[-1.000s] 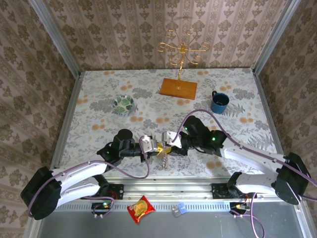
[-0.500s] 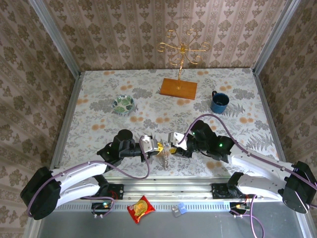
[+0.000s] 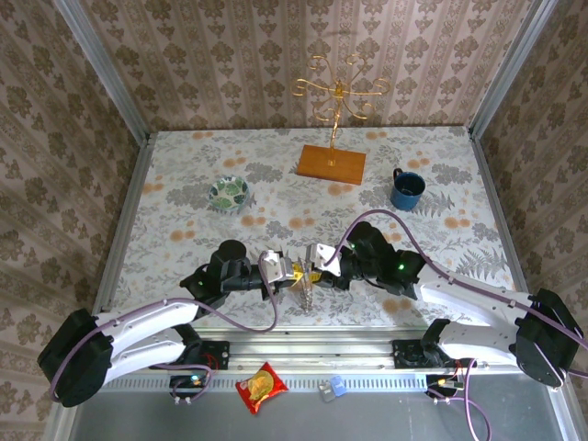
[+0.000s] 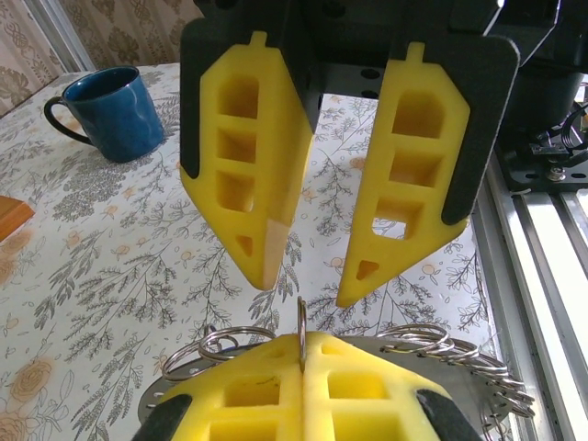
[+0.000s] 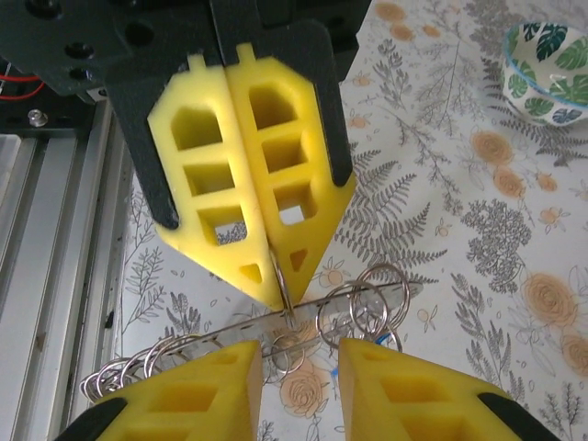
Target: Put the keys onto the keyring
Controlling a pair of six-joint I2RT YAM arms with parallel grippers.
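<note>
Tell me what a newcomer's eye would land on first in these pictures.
Two yellow-fingered grippers face each other nose to nose at the near middle of the table. The left gripper is shut on the keyring, a flat metal piece fringed with small split rings, and the right gripper is open just opposite. At the back, a gold wire stand rises from a wooden base, with a blue mug at back right.

Shiny metal keyring (image 5: 363, 303), glossy blue mug (image 4: 110, 110), matt printed tablecloth (image 4: 119, 276), matt yellow plastic on left hand (image 5: 278, 276)
</note>
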